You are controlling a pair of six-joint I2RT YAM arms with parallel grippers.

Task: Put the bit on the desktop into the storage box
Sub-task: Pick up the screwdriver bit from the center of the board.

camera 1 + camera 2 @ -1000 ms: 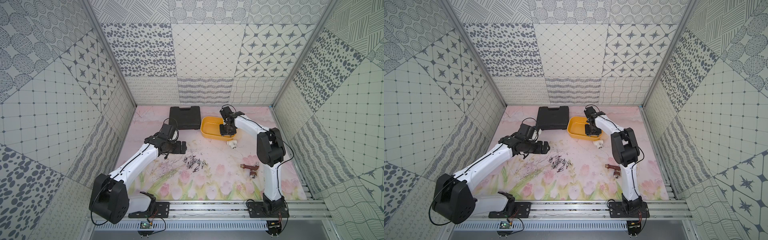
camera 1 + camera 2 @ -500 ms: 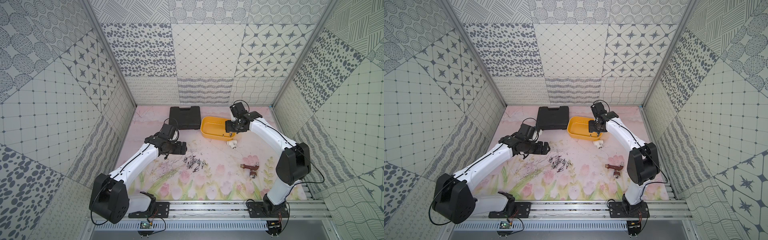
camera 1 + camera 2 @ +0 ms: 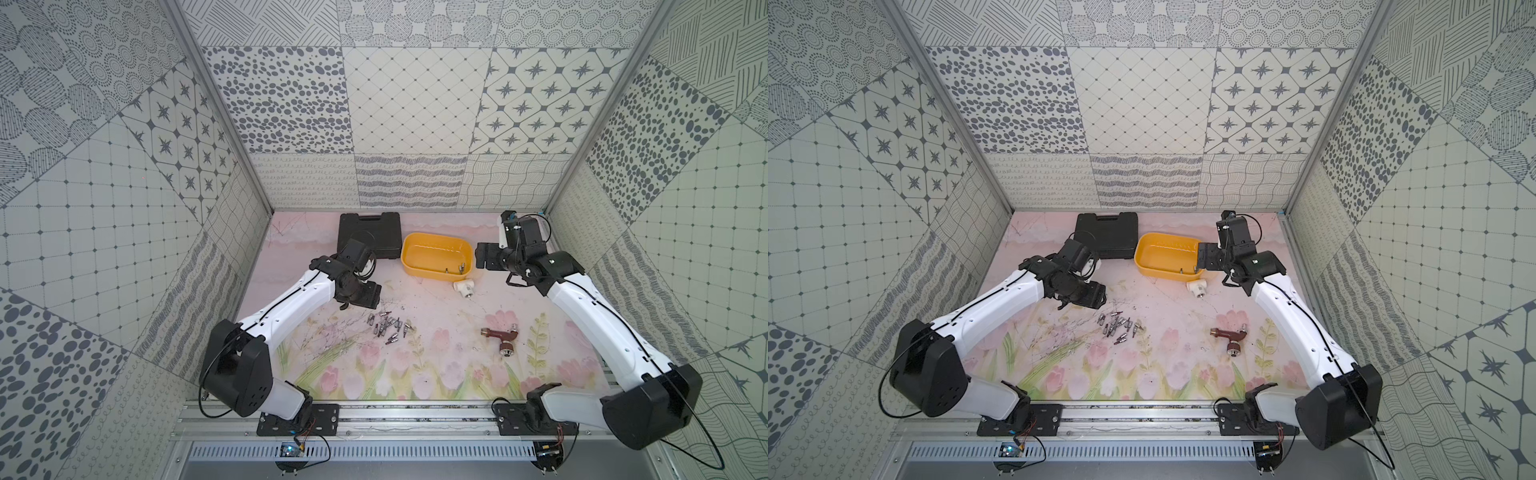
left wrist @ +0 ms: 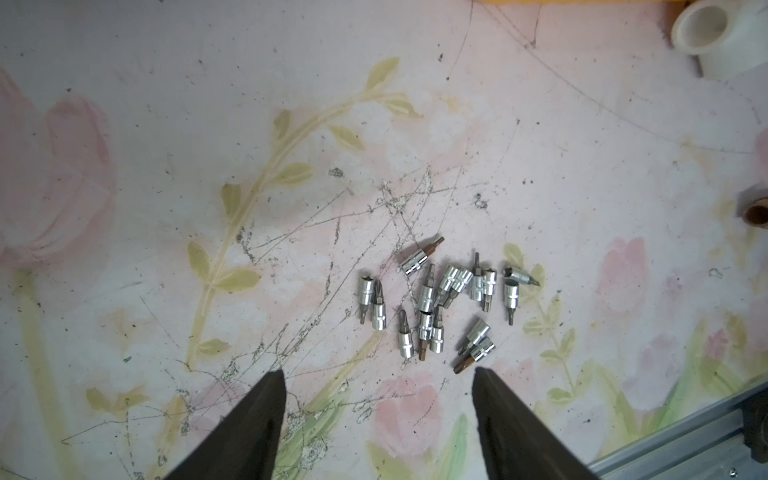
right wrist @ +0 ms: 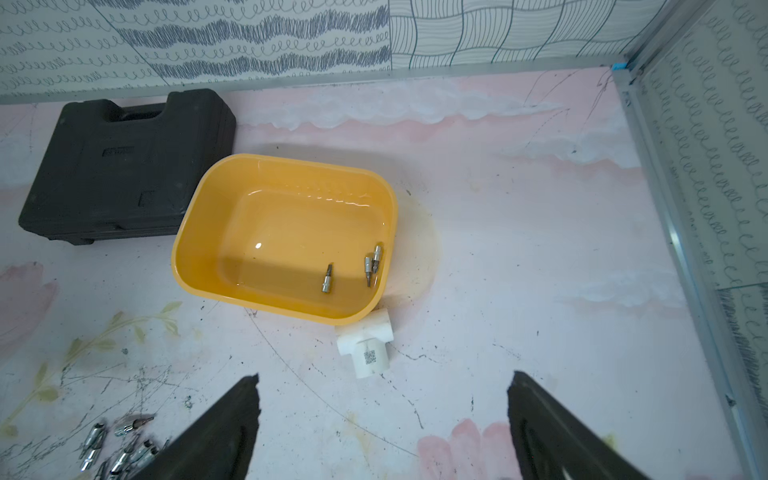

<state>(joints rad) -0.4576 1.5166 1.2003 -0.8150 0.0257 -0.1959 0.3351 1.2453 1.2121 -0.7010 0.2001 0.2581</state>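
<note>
**Desk:** Item one, left side. What changed?

**Operator:** Left hand (image 4: 377, 372): jaws apart with nothing between them, though I see them narrower than a second ago. It hangs over the loose bits (image 4: 440, 299), a heap of over a dozen near the middle of the tabletop (image 3: 436, 374), slightly toward its left edge. No contact yet.

**Desk:** Item two?

**Operator:** Storage box (image 5: 183, 232): yellow, lidless and upright, by the far edge of the tabletop, just beside the black tool case (image 5: 116, 166). Contents: three stored bits (image 5: 327, 279), lying flat at the end nearer the white pipe fitting (image 5: 365, 345), which sits just outside the box wall.

**Desk:** Item three, right side.

**Operator:** Right hand (image 5: 384, 376): a second ago it was over the box. Now it is drawn back toward the far right corner, jaws wide and empty. I read that as a drop completed.

**Desk:** Meaning for the task?

**Operator:** Early days. Three are stored and the heap remains. The bits are small, chrome-collared and dark-tipped, and they lie crossed and touching. I judge singling one out to be the tricky part. I'd guess the left hand goes next.
</note>
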